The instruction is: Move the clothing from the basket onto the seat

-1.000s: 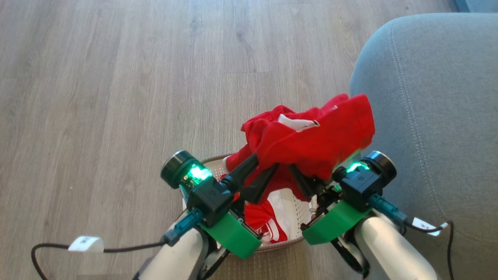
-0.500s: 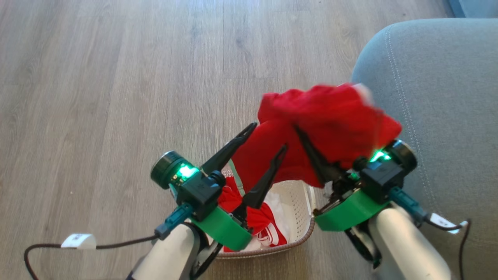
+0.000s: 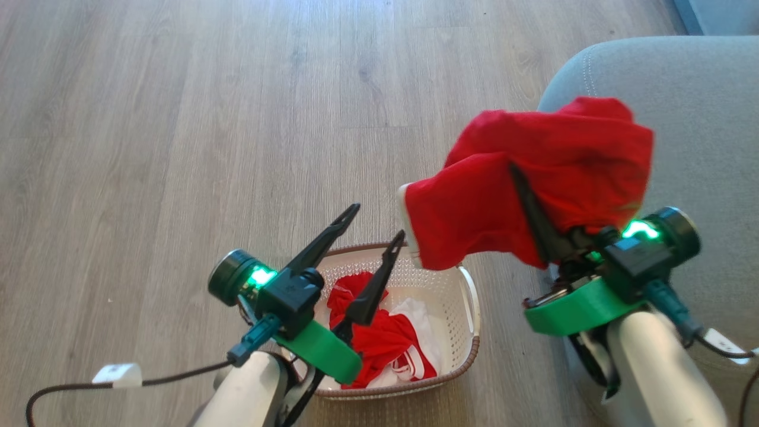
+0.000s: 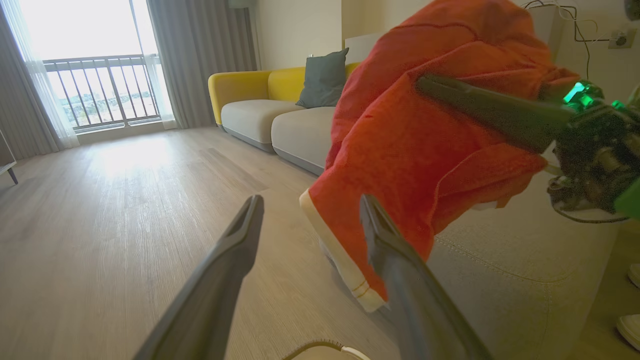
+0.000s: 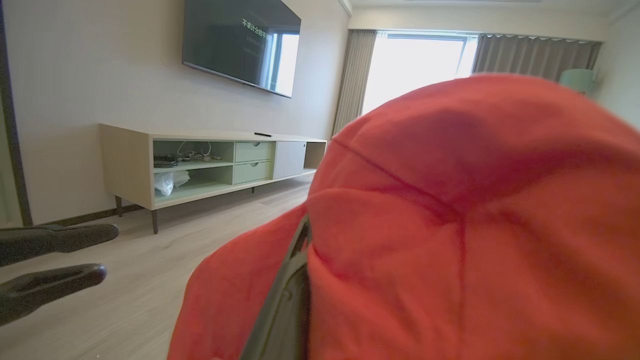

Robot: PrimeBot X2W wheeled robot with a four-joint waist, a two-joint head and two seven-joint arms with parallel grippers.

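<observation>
My right gripper (image 3: pixel 525 190) is shut on a bright red garment (image 3: pixel 557 160) with a white-trimmed cuff. The cloth is draped over the gripper and hangs in the air across the left edge of the grey seat (image 3: pixel 699 107). One right finger (image 5: pixel 285 300) shows on top of the red garment (image 5: pixel 475 200); the other is hidden by it. My left gripper (image 3: pixel 379 220) stands open and empty above the cream basket (image 3: pixel 468 332). More red clothing (image 3: pixel 379 350) and a white piece (image 3: pixel 415 311) lie in the basket. In the left wrist view the garment (image 4: pixel 400 150) hangs just beyond my open left gripper (image 4: pixel 307 210).
The basket stands on a wood floor (image 3: pixel 178 118) just left of the seat. A tagged cable (image 3: pixel 118 375) trails at the lower left. Farther off are a yellow and grey sofa (image 4: pixel 270 110) and a low TV cabinet (image 5: pixel 200 165) along the wall.
My left gripper opened and let go of the red garment. My right gripper carried the garment up and to the right, over the seat's edge.
</observation>
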